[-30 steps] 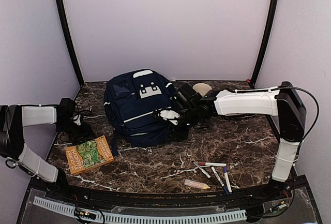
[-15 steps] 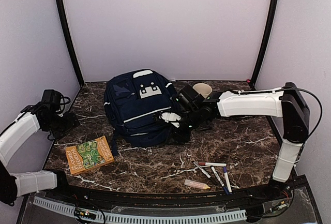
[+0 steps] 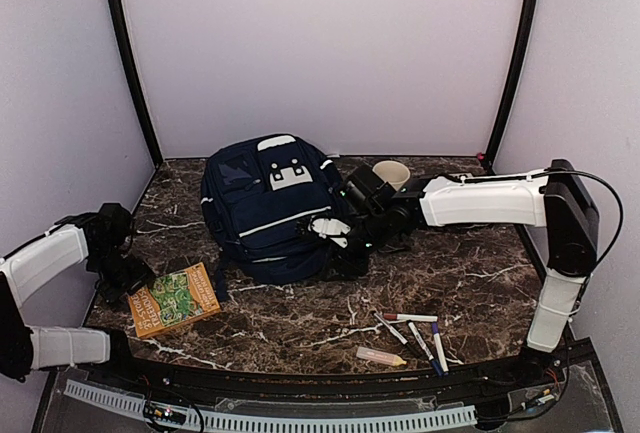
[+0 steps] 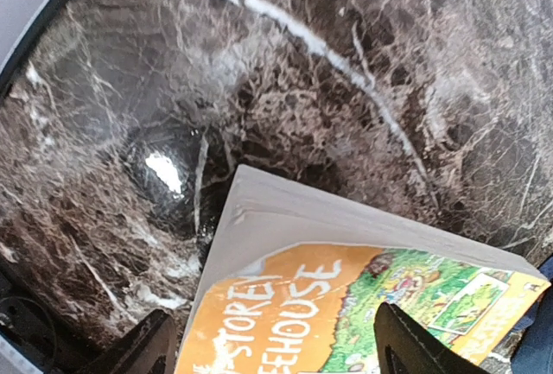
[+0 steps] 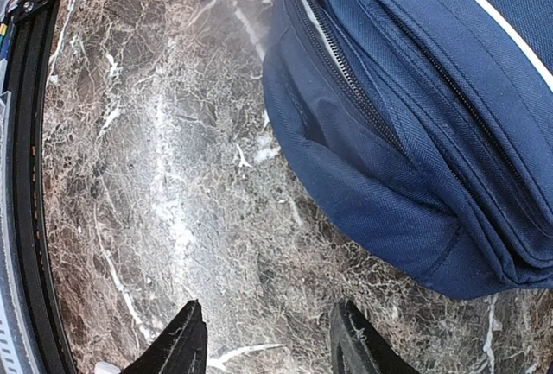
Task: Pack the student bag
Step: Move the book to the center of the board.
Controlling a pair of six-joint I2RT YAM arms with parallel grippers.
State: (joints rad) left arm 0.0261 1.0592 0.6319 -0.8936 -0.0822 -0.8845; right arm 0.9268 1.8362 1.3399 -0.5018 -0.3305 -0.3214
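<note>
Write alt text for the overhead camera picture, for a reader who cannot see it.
A navy student bag lies on a dark marble table, with the right arm stretched out beside it. The jaws of the left arm hover open at an orange-and-green book; markers and a cup sit nearby.

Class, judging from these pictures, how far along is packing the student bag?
Done: nothing visibly packed. In hand: the left tool hangs open over the book; the right tool is open beside the student bag. Left: book, markers and cup are out on the table.
</note>
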